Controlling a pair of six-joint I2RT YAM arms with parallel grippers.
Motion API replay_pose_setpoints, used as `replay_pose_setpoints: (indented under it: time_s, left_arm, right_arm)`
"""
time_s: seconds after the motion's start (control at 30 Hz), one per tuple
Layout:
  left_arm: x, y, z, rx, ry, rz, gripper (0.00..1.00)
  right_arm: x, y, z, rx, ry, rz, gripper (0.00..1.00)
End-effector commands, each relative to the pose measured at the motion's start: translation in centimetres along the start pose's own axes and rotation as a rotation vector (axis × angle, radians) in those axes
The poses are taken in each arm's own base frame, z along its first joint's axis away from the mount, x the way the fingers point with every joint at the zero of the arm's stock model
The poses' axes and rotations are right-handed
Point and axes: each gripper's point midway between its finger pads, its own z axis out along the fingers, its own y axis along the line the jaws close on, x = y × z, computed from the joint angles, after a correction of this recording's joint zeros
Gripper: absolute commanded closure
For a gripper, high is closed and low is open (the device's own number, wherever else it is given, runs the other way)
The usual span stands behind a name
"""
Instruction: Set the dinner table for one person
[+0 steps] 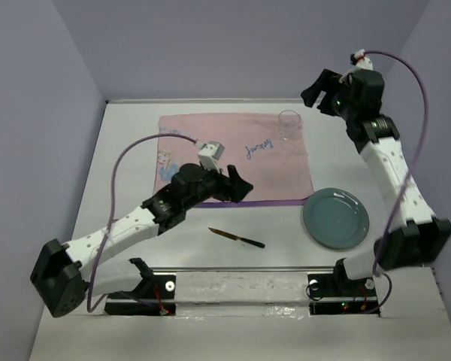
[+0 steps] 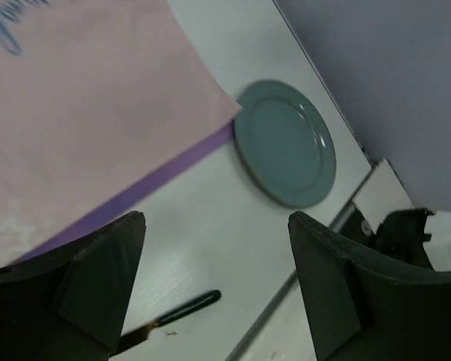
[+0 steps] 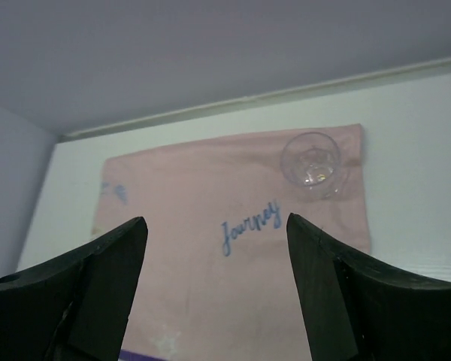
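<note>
- The knife lies nearest you, flat on the dinner table. It has a dark handle and sits between the two arm bases, apart from everything else.
- The teal plate sits on the bare tabletop to the right, just off the near right corner of the pink cloth. I cannot tell whether its rim touches the cloth's purple hem.
- Your left gripper hangs over the near edge of the cloth with its fingers spread wide and nothing between them. Its wrist camera sees the knife low in view and the plate further off.
- The cloth lies flat in the middle of the table, blue script upward, apparently serving as the placemat.
- A clear glass stands upright on the cloth's far right corner, so that piece looks placed.
- Your right gripper is raised near the far right of the table, above and beyond the glass. It too is spread and empty.
- My read: you are between pieces, and the plate and knife have not yet gone onto the cloth.
- Next, I would take the plate. It needs a pinch on its thin rim from the side, then a lift to the cloth's centre.
- The knife lies flat, so straddle its handle squarely and press down before closing.
</note>
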Motion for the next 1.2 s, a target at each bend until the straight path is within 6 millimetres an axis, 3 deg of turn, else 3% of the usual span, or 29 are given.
replay_pose_setpoints:
  time_s: [0.0,0.03,0.07,0.1,0.2,0.23,0.27,0.3,0.37,0.4,0.43,0.57,0.63,0.77,0.97,1.17]
  left_arm:
    - [5.8,-5.5,4.0,0.172,0.147,-0.113,0.16]
    - [6.2,-6.6,4.5,0.215,0.155,-0.123,0.20]
    - [7.2,-7.9,5.0,0.252,0.191,-0.127,0.21]
    - [9.4,-7.5,6.2,0.229,0.247,-0.153,0.21]
    - [11.4,-10.0,7.7,0.300,0.300,-0.181,0.21]
    - [13.1,-9.9,8.8,0.292,0.333,-0.203,0.21]
    - [13.5,-10.6,9.5,0.306,0.344,-0.213,0.21]
    - [14.0,-10.6,10.2,0.303,0.352,-0.227,0.21]
    - [17.1,-9.7,12.4,0.269,0.404,-0.270,0.22]
    - [16.2,-10.6,12.6,0.294,0.388,-0.285,0.22]
    - [18.0,-9.9,13.6,0.271,0.417,-0.297,0.23]
    - [19.9,-10.4,15.9,0.263,0.446,-0.351,0.26]
    - [21.6,-9.3,16.7,0.220,0.474,-0.363,0.30]
    - [23.2,-7.5,18.4,0.127,0.458,-0.417,0.35]
    - [23.5,-6.4,20.1,0.023,0.383,-0.466,0.39]
    - [25.1,-4.5,20.7,-0.066,0.354,-0.508,0.41]
  right_arm:
    - [-0.2,3.2,-6.6,-0.186,-0.108,0.050,0.20]
    - [-0.8,4.0,-9.3,-0.223,-0.150,0.051,0.20]
    - [-0.5,4.1,-10.2,-0.235,-0.154,0.053,0.20]
    - [0.9,3.7,-10.7,-0.235,-0.135,0.056,0.20]
    - [1.3,4.8,-14.5,-0.304,-0.170,0.059,0.21]
    - [2.3,4.8,-14.8,-0.316,-0.152,0.068,0.21]
    - [2.1,5.2,-16.4,-0.341,-0.178,0.065,0.21]
    - [2.7,5.1,-16.2,-0.343,-0.160,0.072,0.21]
    - [3.2,5.7,-18.1,-0.385,-0.168,0.072,0.22]
    - [3.5,5.7,-18.3,-0.392,-0.163,0.076,0.22]
    - [3.8,5.8,-18.7,-0.404,-0.158,0.076,0.23]
    - [4.9,5.6,-19.2,-0.411,-0.148,0.077,0.23]
    - [5.0,5.7,-19.6,-0.417,-0.152,0.070,0.24]
    - [5.2,5.6,-19.7,-0.418,-0.151,0.067,0.24]
    - [5.6,5.4,-19.6,-0.420,-0.154,0.070,0.25]
    - [5.6,5.2,-20.0,-0.413,-0.171,0.064,0.26]
